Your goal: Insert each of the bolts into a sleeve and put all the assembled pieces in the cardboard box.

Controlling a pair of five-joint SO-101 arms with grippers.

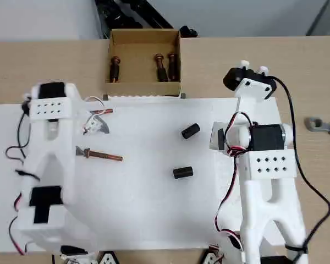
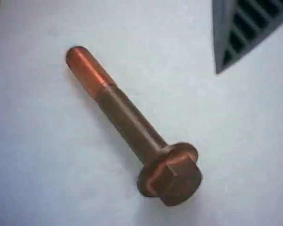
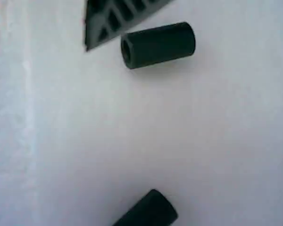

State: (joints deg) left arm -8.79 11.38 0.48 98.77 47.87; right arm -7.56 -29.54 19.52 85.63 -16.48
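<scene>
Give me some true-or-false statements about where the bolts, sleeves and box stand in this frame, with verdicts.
1. Two black sleeves lie loose on the white mat. True.
2. The cardboard box is empty. False: three pieces lie in it.
3. A bolt lies bare on the mat, in no sleeve. True.
4. The wrench lies inside the box. False: it lies on the wooden table, off the mat.

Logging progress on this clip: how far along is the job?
Done: three bolts, seemingly sleeved, lie in the cardboard box. In hand: the left wrist camera faces a loose bolt, ungripped. Left: two bolts and two sleeves on the mat need joining and boxing.
</scene>
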